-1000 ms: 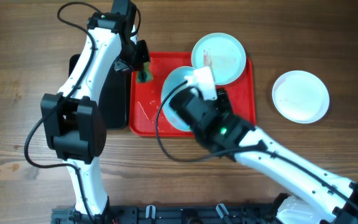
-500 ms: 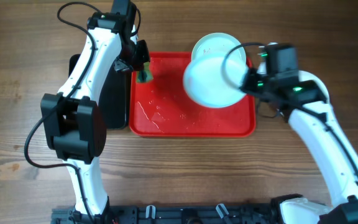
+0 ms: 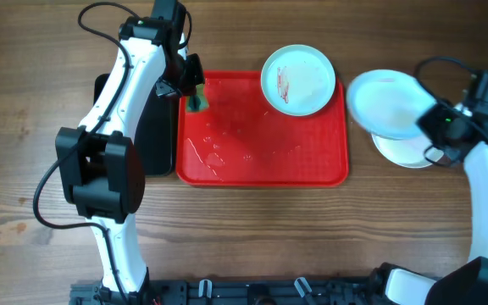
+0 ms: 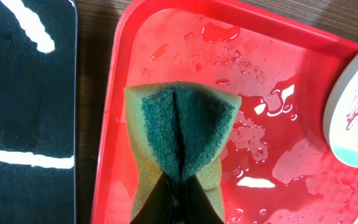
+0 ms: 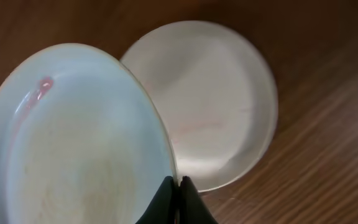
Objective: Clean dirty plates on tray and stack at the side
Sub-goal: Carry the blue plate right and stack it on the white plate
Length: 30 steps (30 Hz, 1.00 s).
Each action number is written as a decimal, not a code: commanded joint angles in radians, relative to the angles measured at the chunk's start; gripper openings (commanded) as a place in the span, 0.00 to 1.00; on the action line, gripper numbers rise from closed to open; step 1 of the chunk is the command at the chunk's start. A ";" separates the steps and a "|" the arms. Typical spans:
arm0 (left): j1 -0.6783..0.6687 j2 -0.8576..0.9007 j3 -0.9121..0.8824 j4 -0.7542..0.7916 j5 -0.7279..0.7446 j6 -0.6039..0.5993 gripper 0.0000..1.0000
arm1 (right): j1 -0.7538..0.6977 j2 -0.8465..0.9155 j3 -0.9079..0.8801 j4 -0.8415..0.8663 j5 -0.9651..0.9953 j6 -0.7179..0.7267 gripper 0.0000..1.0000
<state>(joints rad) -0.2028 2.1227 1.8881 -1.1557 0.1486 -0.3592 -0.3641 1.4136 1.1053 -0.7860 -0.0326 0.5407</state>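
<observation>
My right gripper [image 3: 435,119] [image 5: 178,182] is shut on the rim of a pale blue plate [image 3: 388,103] [image 5: 73,137] and holds it in the air, partly over the cream-white plate [image 3: 413,151] [image 5: 219,106] lying on the table right of the red tray [image 3: 261,161]. The held plate has a small reddish spot near its rim. Another pale blue plate [image 3: 298,80] [image 4: 356,106] with reddish-brown smears lies in the tray's far right corner. My left gripper [image 3: 195,95] [image 4: 180,186] is shut on a green and yellow sponge [image 4: 179,130] at the tray's far left corner.
A black tray [image 3: 155,127] [image 4: 23,93] lies left of the red tray, under my left arm. The red tray's floor [image 4: 260,124] is wet with drops and puddles. Bare wood table surrounds both trays.
My right arm has carried the pale blue plate from over the tray rightward to above the cream-white plate. My left gripper and the sponge have stayed put.
</observation>
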 commanded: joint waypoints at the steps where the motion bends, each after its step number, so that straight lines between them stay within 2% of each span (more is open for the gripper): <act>1: 0.000 0.003 0.010 0.003 0.015 0.015 0.04 | -0.091 0.050 -0.037 -0.001 0.031 0.020 0.04; 11: 0.000 0.003 0.010 0.003 0.015 0.015 0.04 | -0.140 0.138 -0.040 -0.016 0.109 0.008 0.06; 12: 0.000 0.003 0.010 0.003 0.015 0.015 0.04 | -0.140 0.142 -0.040 -0.015 0.121 0.009 0.12; 13: 0.000 0.003 0.010 0.002 0.015 0.015 0.04 | -0.140 0.143 -0.040 -0.014 0.126 0.008 0.28; 15: 0.000 0.003 0.010 0.002 0.015 0.015 0.04 | -0.140 0.142 -0.040 -0.005 0.130 0.009 0.51; 16: 0.000 0.003 0.010 0.002 0.015 0.015 0.04 | -0.140 0.142 -0.040 0.005 0.119 0.008 0.55; 18: 0.000 0.003 0.010 0.002 0.015 0.015 0.04 | -0.140 0.142 -0.038 0.025 0.039 -0.020 0.57; 19: 0.000 0.003 0.010 0.003 0.016 0.015 0.04 | -0.132 0.142 -0.023 0.062 -0.191 -0.125 0.57; 22: 0.000 0.003 0.010 0.003 0.015 0.015 0.04 | -0.084 0.142 0.005 0.082 -0.318 -0.167 0.61; 26: 0.000 0.003 0.010 0.003 0.016 0.015 0.04 | 0.069 0.142 0.061 0.094 -0.302 -0.170 0.64; 30: 0.000 0.003 0.010 0.003 0.016 0.015 0.04 | 0.269 0.143 0.128 0.128 -0.145 -0.110 0.70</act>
<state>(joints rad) -0.2028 2.1227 1.8881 -1.1561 0.1486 -0.3592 -0.2344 1.5471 1.1606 -0.6838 -0.2535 0.4088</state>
